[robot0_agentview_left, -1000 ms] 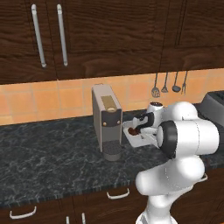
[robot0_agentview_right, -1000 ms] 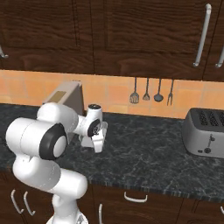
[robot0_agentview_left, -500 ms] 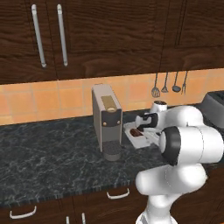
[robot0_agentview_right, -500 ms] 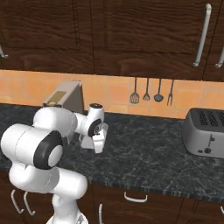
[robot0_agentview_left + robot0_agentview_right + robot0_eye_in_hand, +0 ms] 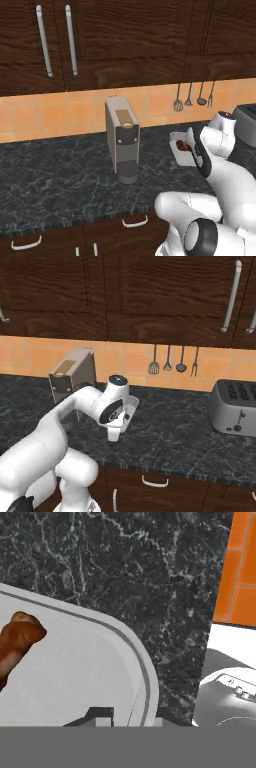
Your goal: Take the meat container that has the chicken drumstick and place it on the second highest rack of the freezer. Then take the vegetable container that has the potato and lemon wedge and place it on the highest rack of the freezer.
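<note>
Swung rightward since a second ago, the meat container (image 5: 183,148) with its drumstick (image 5: 15,643) now hangs just right of the coffee machine (image 5: 122,138), above the counter (image 5: 60,175); the gripper (image 5: 134,716) fingers straddle its rim, clamped.

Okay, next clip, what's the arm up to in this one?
The arm has the meat container, the tray with the chicken drumstick in it, at its tool above the dark stone counter. In the hand view the finger tips sit either side of the tray's rim, so it looks gripped there. A coffee machine and a toaster stand nearby.
</note>
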Controlling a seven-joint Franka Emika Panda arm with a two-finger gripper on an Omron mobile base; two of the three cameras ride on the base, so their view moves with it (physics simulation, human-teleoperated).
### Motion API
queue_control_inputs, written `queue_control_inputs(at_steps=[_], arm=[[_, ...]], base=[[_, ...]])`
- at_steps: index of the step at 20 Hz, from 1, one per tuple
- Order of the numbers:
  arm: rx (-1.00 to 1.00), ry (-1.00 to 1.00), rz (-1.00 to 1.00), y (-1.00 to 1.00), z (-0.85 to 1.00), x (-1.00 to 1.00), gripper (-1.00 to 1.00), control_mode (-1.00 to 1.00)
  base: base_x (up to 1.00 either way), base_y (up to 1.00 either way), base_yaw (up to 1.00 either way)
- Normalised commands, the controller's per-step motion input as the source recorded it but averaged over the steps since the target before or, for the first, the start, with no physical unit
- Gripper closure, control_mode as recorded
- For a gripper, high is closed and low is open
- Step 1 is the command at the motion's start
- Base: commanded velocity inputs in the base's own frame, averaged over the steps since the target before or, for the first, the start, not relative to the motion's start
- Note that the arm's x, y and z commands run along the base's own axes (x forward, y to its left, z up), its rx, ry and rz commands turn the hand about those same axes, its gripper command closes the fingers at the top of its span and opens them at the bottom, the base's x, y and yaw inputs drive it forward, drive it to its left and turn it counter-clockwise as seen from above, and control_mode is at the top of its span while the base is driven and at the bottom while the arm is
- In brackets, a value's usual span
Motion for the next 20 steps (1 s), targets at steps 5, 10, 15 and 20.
queue_control_inputs(at_steps=[5,10,15,20], arm=[[-0.03,0.02,-0.11,0.05,0.66,-1.00,1.00,-1.00],[-0.09,-0.06,0.02,0.21,0.17,-0.80,1.00,1.00],[0.00,0.00,0.00,0.00,0.00,0.00,1.00,1.00],[0.00,0.00,0.00,0.00,0.00,0.00,1.00,1.00]], base=[[0.00,0.00,0.00],[-0.20,0.00,0.00],[-0.99,0.04,-0.38],[-0.50,0.24,-0.82]])
